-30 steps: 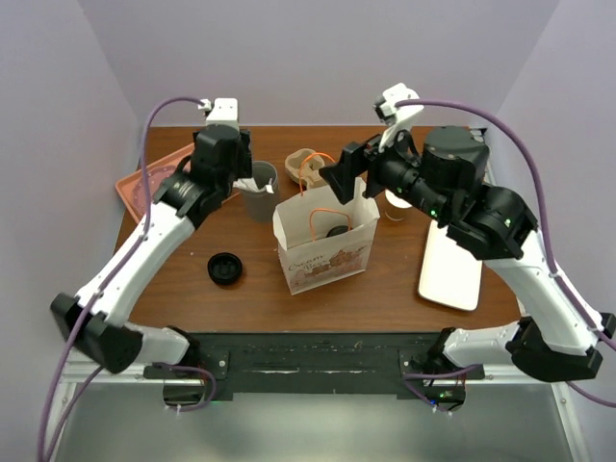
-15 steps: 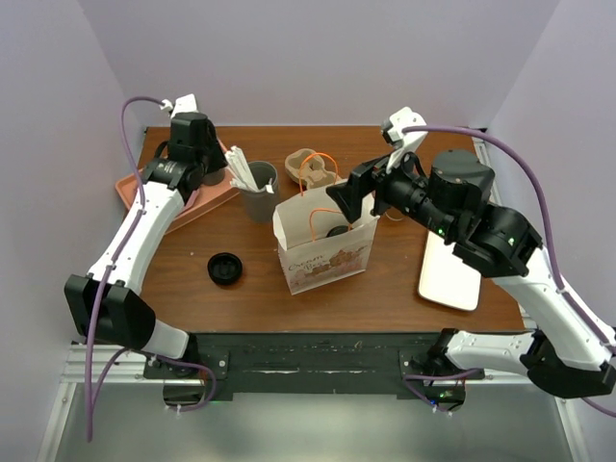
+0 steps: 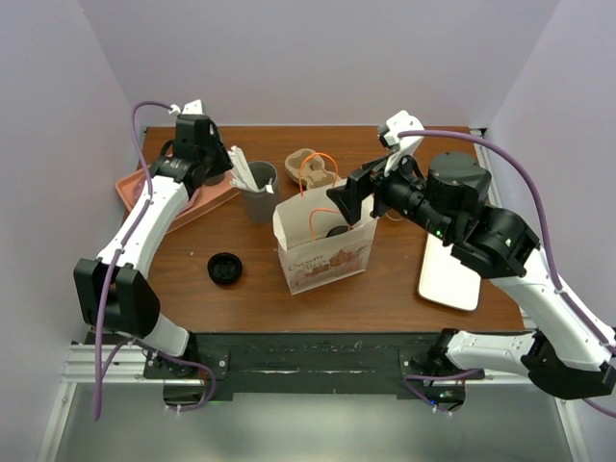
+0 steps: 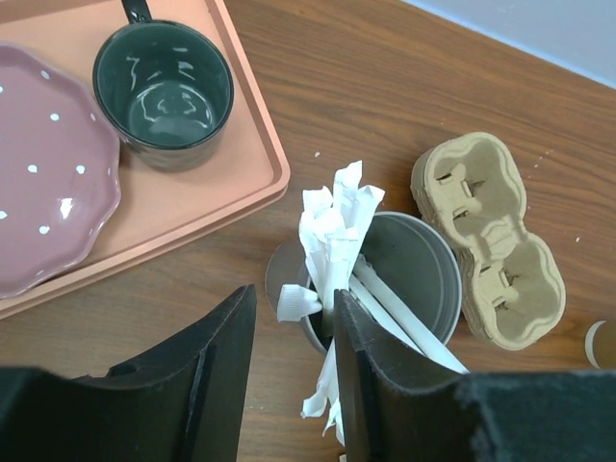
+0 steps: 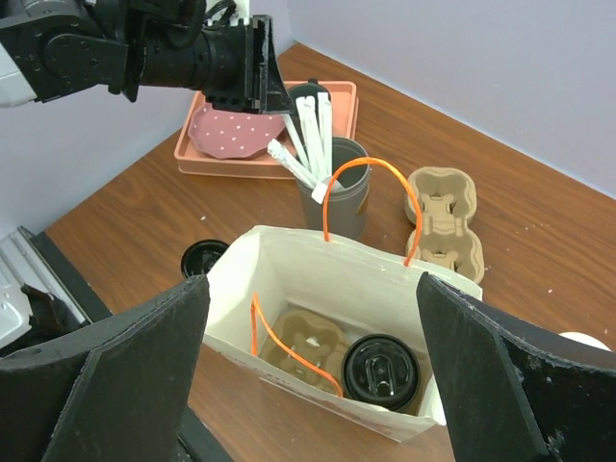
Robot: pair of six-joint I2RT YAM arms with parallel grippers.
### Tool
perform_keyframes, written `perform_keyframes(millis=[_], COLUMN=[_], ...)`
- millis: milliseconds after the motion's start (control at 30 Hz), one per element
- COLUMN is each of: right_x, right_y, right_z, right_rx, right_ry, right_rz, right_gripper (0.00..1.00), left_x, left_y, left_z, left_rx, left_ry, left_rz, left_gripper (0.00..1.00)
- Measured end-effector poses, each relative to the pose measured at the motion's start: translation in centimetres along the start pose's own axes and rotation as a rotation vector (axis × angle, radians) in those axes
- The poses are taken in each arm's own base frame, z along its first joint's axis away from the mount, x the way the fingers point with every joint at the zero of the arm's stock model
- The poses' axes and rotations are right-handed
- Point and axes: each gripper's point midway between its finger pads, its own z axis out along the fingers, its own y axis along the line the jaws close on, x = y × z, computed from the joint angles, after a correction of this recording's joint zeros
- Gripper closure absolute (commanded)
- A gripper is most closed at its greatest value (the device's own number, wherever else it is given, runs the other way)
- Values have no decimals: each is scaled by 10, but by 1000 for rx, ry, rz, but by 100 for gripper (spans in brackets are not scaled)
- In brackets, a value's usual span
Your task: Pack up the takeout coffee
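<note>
- Inside bag [image 5: 366, 289], in carrier [image 5: 303, 351]: lidded coffee [image 5: 381, 372].
- Above bag: right gripper [image 5: 313, 289], wide open.
- Over tumbler's [image 4: 423, 269] utensils [image 4: 332, 226], near tray [image 4: 221, 183]: left gripper [image 4: 294, 298], narrow gap.

Top camera: high, rear, facing down. Wrist cameras: close, angled downward. All share tumbler [image 3: 258, 199].

Left arm [image 3: 144, 226]: rises from the near left edge and extends along the left side, with its wrist at the far left. Left gripper [image 4: 294, 318]: points downward, jaws partly apart, with a clear gap between the dark fingers [image 4: 217, 361].

Right arm [image 3: 505, 241]: rises from the near right edge, elbow raised, forearm reaching leftward toward the centre. Right gripper [image 3: 348, 197]: tilted downward, jaws spread wide. Its fingers [image 5: 115, 375] stand at the two sides of the wrist view.
</note>
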Motion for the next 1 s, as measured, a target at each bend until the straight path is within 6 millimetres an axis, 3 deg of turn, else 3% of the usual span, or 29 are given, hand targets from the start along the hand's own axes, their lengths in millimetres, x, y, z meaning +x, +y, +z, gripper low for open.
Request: perform_keyframes(millis=[233,267,400,633,800,933,1000], right_x=[2,2,2,2,2,0,-1], right_y=[-2,-3,-4,-4,-4,-4,-5], right_z=[3,3,3,3,3,1,-2], right_rx=[11,17,20,20,20,19,30], right_ry=[7,6,6,6,6,1,-3], right_rz=[-5,-6,-10,-18,-22,-17,3], right_gripper=[7,7,6,6,6,6,7], left_x=[7,7,8,-3,-36,-76,-97], left_y=[1,1,1,-3,-12,-13,-12], left_z=[7,8,12,10,-20,-68,-101], left_rx=[-8,-7,-8,-8,0,-4,0], left_ry=[24,24,26,23,-13,-97,-165], left_rz=[3,3,8,23,28,44,58], left_gripper=[67,77,100,100,100,100,100])
